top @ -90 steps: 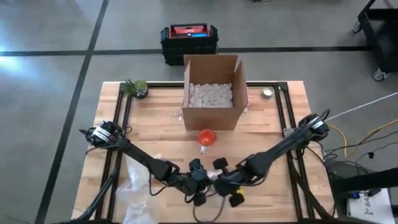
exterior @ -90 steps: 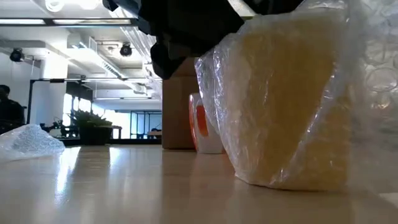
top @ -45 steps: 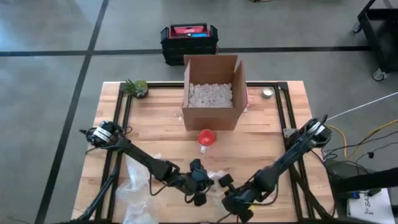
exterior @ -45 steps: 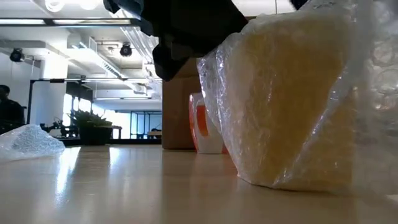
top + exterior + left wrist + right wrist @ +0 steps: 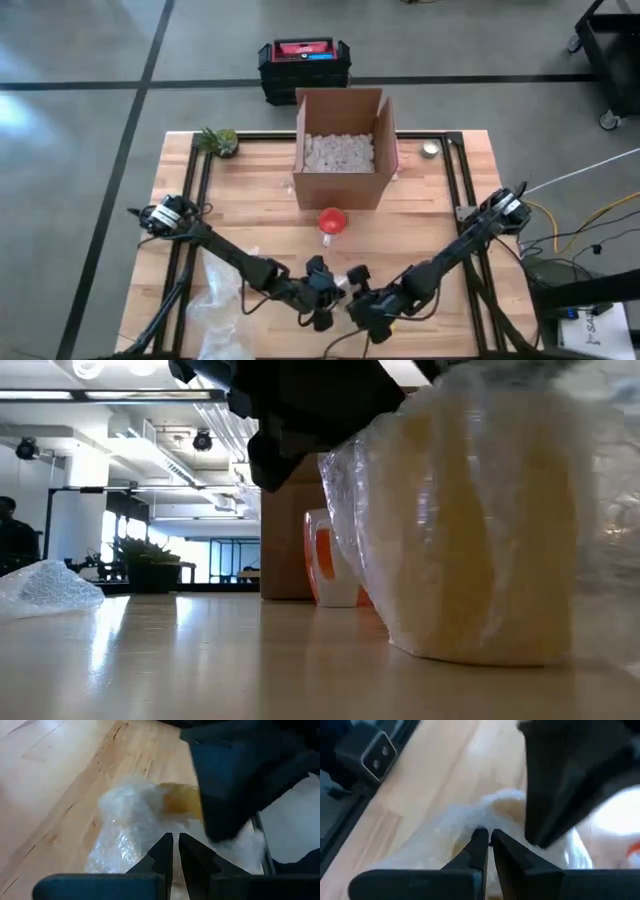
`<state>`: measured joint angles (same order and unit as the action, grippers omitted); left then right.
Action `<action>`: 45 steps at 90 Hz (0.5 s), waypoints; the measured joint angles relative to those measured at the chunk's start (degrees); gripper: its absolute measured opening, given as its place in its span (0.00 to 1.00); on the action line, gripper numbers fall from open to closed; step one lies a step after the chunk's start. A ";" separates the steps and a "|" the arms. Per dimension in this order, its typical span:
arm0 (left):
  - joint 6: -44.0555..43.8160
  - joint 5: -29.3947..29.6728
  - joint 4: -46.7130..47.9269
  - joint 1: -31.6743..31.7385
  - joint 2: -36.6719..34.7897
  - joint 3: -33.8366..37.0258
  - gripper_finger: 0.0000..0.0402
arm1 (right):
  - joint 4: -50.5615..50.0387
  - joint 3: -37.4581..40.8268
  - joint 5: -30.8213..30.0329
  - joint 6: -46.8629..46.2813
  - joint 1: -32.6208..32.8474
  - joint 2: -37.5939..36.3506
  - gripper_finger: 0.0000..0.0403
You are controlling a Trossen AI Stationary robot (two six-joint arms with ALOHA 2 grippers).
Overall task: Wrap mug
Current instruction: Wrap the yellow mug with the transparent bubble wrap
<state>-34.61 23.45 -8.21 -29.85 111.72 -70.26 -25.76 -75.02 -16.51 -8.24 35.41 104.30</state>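
- Bubble wrap (image 5: 480,520) largely hides the yellow mug (image 5: 181,804).
- My left gripper (image 5: 173,851) and right gripper (image 5: 487,845) are narrowed, apparently pinching wrap.
- Cardboard box (image 5: 341,148) holds packing peanuts (image 5: 338,152).

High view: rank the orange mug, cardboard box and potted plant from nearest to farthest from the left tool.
From the left tool, near the table's front edge:
1. Orange mug, mid-table, just beyond the tool.
2. Cardboard box, behind the mug, at the back centre.
3. Potted plant, back left corner.

Overhead view angled down, low view level and close, both sharing the wrapped mug (image 5: 480,530).
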 joint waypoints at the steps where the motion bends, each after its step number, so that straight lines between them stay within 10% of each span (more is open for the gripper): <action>1: -0.01 -0.02 0.00 0.01 0.00 0.00 0.05 | -0.18 0.00 0.02 -0.13 -0.09 0.02 0.03; 45: 0.98 -0.46 0.56 -0.18 -0.36 -0.94 0.05 | -0.27 0.12 7.56 1.35 -4.05 5.08 0.03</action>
<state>-33.62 22.99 -7.65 -30.03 111.36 -71.20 -26.03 -74.91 -8.95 -6.89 31.36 109.39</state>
